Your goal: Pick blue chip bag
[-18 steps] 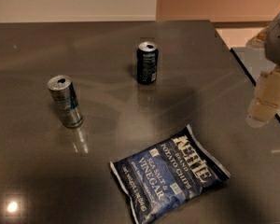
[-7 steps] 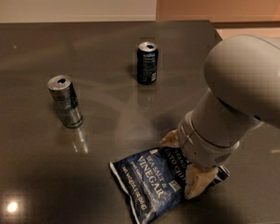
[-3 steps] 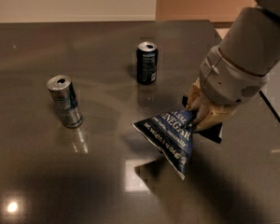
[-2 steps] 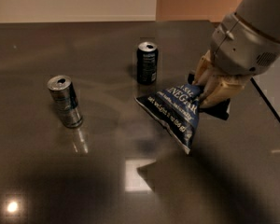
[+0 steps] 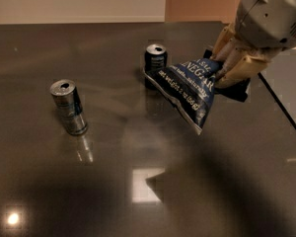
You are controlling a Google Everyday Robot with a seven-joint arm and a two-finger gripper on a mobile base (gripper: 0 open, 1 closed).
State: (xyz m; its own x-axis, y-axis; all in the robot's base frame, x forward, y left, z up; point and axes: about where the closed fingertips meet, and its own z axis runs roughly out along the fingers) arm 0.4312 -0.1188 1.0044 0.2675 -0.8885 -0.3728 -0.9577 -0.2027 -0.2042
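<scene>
The blue chip bag (image 5: pixel 187 90) is held in the air at the right of the view, above the table (image 5: pixel 113 147), clamped across its middle in the gripper (image 5: pixel 223 65). The tan fingers (image 5: pixel 244 67) are closed onto the crinkled foil, one above and one below the pinched part. The bag is tilted, with its lower corner pointing down toward the tabletop and its left edge overlapping the dark can (image 5: pixel 155 63) standing behind it.

White capital letters are printed across the navy face of the bag; "NEGAR" can be read near the gripped part. A finer line of white print runs beneath it, too small to be made out. No brand name can be read from this angle. The dark can is upright with its silver top and opening shown; its label cannot be read. A silver-blue can (image 5: pixel 69 106) is set upright well to the left, apart from both the bag and the other can, and its markings are not legible either.

The table is dark, glossy and faintly streaked. The cans are mirrored in it, a pale rectangular reflection (image 5: pixel 147 184) is seen near the front, and a small bright spot (image 5: pixel 12 218) is seen at the lower left. The right edge of the table is marked by a thin dark line. A cream wall (image 5: pixel 79 4) is seen behind, with a peach-coloured panel (image 5: pixel 197 1) beside it.
</scene>
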